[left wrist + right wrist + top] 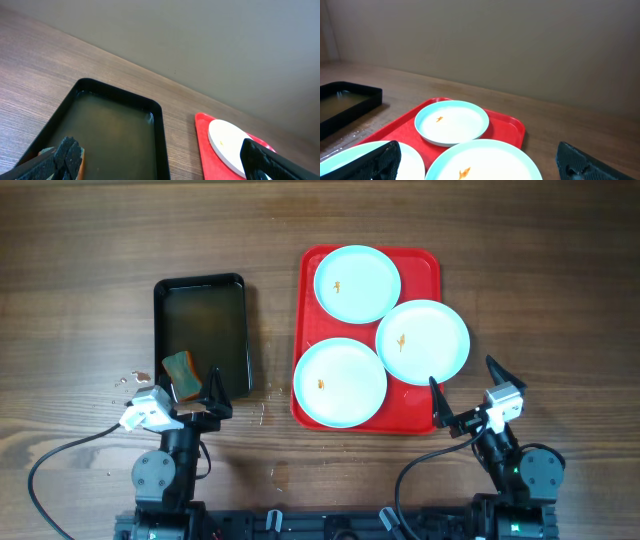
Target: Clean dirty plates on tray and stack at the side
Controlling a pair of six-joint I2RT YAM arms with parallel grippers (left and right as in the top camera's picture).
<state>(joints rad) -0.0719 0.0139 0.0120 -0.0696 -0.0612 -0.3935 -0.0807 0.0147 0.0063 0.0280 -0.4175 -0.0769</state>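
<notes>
Right then, 3 plates lay side by side on red tray, R half of wooden surface, each w/ small orange smear. R-most plate hung past tray's rim. R fingers stood wide apart, empty, near tray's front R corner. L fingers were also apart over black tray of murky liquid, w/ a sponge betw. them, not clamped.

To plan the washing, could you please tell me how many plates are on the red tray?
3: far plate, right plate, near-left plate, all on the tray; none apparently hidden.
</notes>
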